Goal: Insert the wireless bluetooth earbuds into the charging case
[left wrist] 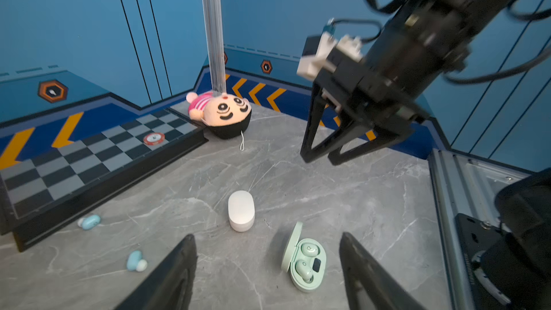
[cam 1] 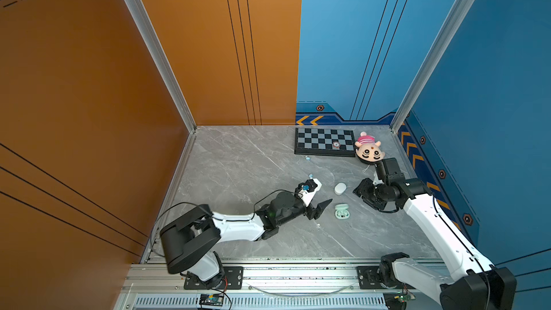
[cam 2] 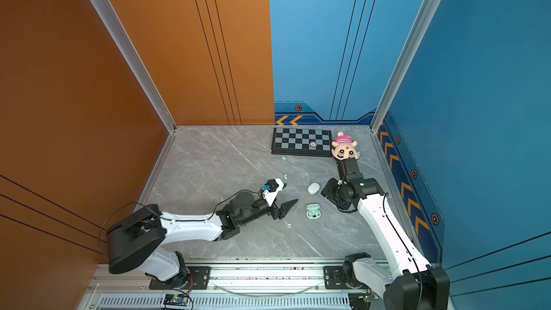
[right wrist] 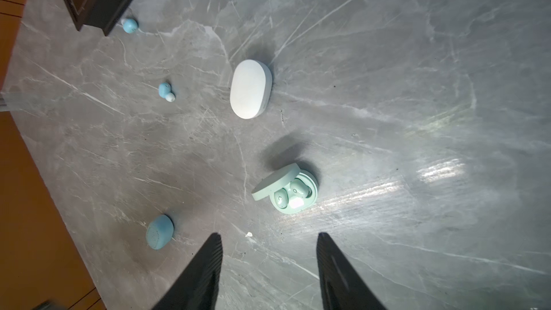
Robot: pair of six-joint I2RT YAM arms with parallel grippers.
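1. Mint green earbuds (left wrist: 309,249): both sit in the wells of the mint green charging case (left wrist: 304,275), which lies on the bench with its lid raised. This pair appears complete.
2. Pale blue earbuds: one lies loose near the chessboard edge (left wrist: 91,222), and the other (left wrist: 135,260) lies apart from it on open bench. Neither is in a case.
3. Pale blue charging case (right wrist: 159,232): shut, and well apart from its loose buds. It likely needs opening before either bud can go in.
4. White charging case (right wrist: 250,93): shut, lying between the mint case and the blue buds. Its contents cannot be told.
5. Left gripper (left wrist: 267,240): jaws spread wide and empty, near the mint case and touching nothing.
6. Right gripper (right wrist: 268,235): jaws apart and empty, raised above the bench and facing down over both cases.
7. Clutter: a chessboard (cam 1: 323,141) carries one poker chip (cam 1: 336,144), and a plush doll (cam 1: 369,150) lies beside it. Both are at the far edge, clear of the work.
8. Surface and room: the bench (cam 1: 238,168) is grey marble-pattern and glossy, so small buds may slide. Orange and blue panel walls enclose it, with an aluminium rail at the front.
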